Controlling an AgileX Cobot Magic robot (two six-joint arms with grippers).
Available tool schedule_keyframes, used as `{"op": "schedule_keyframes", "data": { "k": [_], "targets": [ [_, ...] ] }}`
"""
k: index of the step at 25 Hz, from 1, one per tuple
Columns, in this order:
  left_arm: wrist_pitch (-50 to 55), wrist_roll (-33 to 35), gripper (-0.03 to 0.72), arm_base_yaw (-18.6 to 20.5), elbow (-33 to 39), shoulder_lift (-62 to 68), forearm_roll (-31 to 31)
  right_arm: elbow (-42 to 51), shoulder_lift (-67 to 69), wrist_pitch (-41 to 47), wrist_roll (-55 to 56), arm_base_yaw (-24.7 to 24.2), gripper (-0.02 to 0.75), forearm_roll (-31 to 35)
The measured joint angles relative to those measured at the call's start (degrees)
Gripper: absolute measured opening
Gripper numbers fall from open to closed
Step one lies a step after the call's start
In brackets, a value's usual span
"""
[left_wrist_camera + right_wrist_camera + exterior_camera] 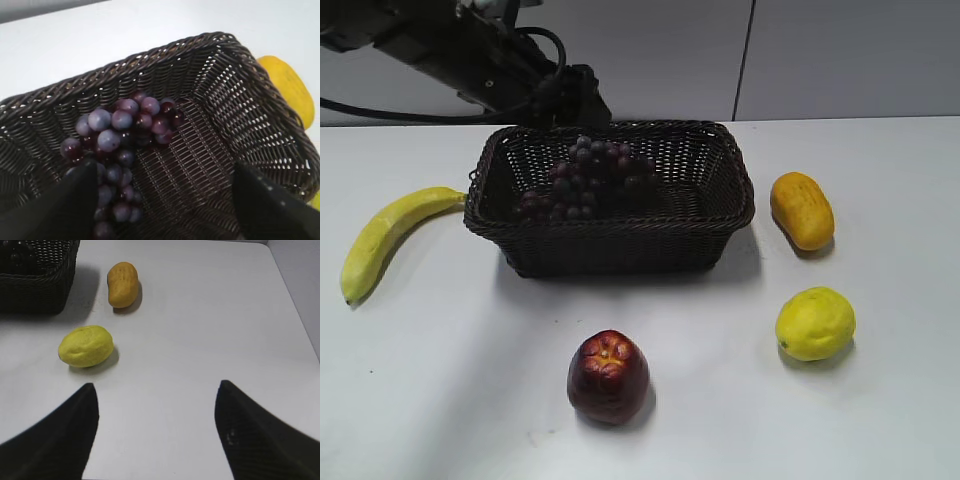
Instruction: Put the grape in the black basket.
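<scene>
**Q.** Where does the grape [588,178] lie, and how do the two claws stand?

**A.** The bunch rests inside the black basket [610,235], on its woven floor, towards the left and rear of the interior as the exterior view shows it. In the left wrist view the grape [120,145] spreads from the middle of the basket floor down to the lower edge of the picture, with the black basket [260,105] rim curving round it. The left gripper [162,200] hangs over the basket with its fingers spread wide; nothing lies between them, and the left finger [60,205] overlaps the edge of the bunch in the picture, though contact cannot be judged. In the exterior view the left arm [470,50] reaches in from the upper left, ending just behind the basket's rear rim.

**Q.** And the right claw, and the other fruit?

**A.** The right gripper [157,435] is released as well, its two dark fingers apart above bare white table [200,340], holding nothing. Ahead of it lie a lemon [86,346] and, further on, an orange-yellow fruit [122,284], both to the right of the basket and apart from it. In the exterior view a banana [385,235] lies to the left of the basket, its tip close to the rim, and a dark red apple [608,376] stands in front, well apart.
</scene>
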Motion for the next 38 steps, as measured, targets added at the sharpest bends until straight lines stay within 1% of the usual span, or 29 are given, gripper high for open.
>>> {"op": "schedule_keyframes", "data": {
  "k": [2, 5, 8, 11, 14, 17, 19, 21, 24, 29, 33, 38],
  "targets": [
    [1.8, 0.0, 0.622, 0.8, -0.2, -3.1, 1.4, 0.0, 0.0, 0.0, 0.0, 0.0, 0.551, 0.0],
    [6.4, -1.0, 0.622, 4.3, -0.2, -7.8, 3.2, 0.0, 0.0, 0.0, 0.0, 0.0, 0.551, 0.0],
    [13.0, -2.1, 0.610, 10.2, -0.2, -12.2, 5.4, 0.0, 0.0, 0.0, 0.0, 0.0, 0.551, 0.0],
    [20.2, -3.9, 0.598, 17.5, -0.2, -15.7, 9.3, 0.0, 0.0, 0.0, 0.0, 0.0, 0.551, 0.0],
    [27.4, -4.8, 0.594, 24.1, -0.2, -18.2, 13.0, 0.0, 0.0, 0.0, 0.0, 0.0, 0.551, 0.0],
    [33.1, -7.0, 0.591, 28.9, -0.2, -20.2, 15.9, 0.0, 0.0, 0.0, 0.0, 0.0, 0.551, 0.0],
    [36.1, -9.4, 0.588, 31.0, -0.1, -21.4, 18.6, 0.0, 0.0, 0.0, 0.0, 0.0, 0.551, 0.0],
    [37.6, -11.2, 0.587, 32.3, 1.4, -23.1, 21.8, 0.0, 0.0, 0.0, 0.0, 0.0, 0.551, 0.0],
    [38.1, -12.1, 0.586, 32.5, 6.4, -27.3, 24.3, 0.0, 0.0, 0.0, 0.0, 0.0, 0.551, 0.0],
    [35.0, -13.1, 0.586, 32.5, 18.7, -38.1, 24.4, 0.0, 0.0, 0.0, 0.0, 0.0, 0.551, 0.0],
    [29.8, -13.1, 0.586, 32.5, 28.6, -50.6, 24.5, 0.0, 0.0, 0.0, 0.0, 0.0, 0.551, 0.0],
    [24.9, -13.1, 0.585, 32.5, 39.1, -66.8, 27.2, 0.0, 0.0, 0.0, 0.0, 0.0, 0.551, 0.0]
  ]
}}
